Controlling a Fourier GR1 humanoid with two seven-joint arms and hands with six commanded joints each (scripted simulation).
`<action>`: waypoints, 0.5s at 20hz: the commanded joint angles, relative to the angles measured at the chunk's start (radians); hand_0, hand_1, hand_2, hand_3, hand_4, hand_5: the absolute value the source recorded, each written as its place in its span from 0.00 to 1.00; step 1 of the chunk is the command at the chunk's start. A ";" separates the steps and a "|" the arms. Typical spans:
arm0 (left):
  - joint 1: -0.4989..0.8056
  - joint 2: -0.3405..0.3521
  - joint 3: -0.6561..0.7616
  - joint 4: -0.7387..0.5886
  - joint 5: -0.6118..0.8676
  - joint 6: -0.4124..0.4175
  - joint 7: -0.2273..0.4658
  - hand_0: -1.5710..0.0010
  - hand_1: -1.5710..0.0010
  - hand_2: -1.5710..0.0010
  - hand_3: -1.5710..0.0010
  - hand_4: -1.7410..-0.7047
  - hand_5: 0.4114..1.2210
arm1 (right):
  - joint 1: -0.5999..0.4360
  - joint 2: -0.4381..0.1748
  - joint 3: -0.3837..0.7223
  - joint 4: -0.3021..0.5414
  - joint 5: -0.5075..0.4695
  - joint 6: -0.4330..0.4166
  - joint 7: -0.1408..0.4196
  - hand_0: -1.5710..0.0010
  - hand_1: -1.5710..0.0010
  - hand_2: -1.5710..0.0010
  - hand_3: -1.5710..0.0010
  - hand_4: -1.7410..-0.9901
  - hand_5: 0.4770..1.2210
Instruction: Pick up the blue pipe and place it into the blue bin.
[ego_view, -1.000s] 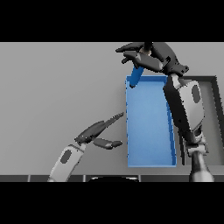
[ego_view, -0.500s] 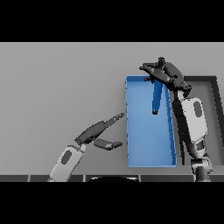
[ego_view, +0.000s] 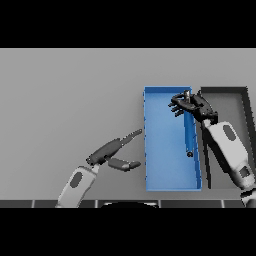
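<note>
Pipe now down inside the bin, right hand still holding it

Left hand (ego_view: 112, 150) sits idle over the grey table (ego_view: 60, 100), just left of the blue bin (ego_view: 167, 172), its fingers straight and relaxed with the thumb apart, much as it was a second ago. Further right, the blue pipe (ego_view: 189, 134), which hung from the right hand half a second ago, now slants down near the bin's right wall, still held at its far end, its dark end pointing toward the robot. Right hand (ego_view: 187, 104) grips the pipe near its far end, between thumb and fingers. A dark tray (ego_view: 227, 97) stands just right of the bin. Placement isn't done yet; what remains, I judge, is lowering the far end, letting go and lifting the hand clear
</note>
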 joint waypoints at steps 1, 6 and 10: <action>-0.012 -0.003 0.005 0.005 0.000 0.003 0.005 1.00 1.00 1.00 1.00 0.83 0.10 | -0.015 -0.013 0.037 0.018 -0.052 -0.023 0.008 0.36 0.38 0.41 0.61 0.39 0.90; -0.010 0.003 0.007 0.009 0.004 -0.003 -0.012 1.00 1.00 1.00 1.00 0.83 0.10 | -0.080 -0.087 0.227 0.037 -0.170 0.025 0.018 0.79 0.80 0.81 0.87 0.68 0.78; -0.009 -0.007 0.001 0.024 -0.007 0.006 -0.020 1.00 1.00 1.00 1.00 0.83 0.09 | -0.100 -0.135 0.311 0.007 -0.105 0.072 0.018 0.91 0.92 0.92 0.95 0.79 0.59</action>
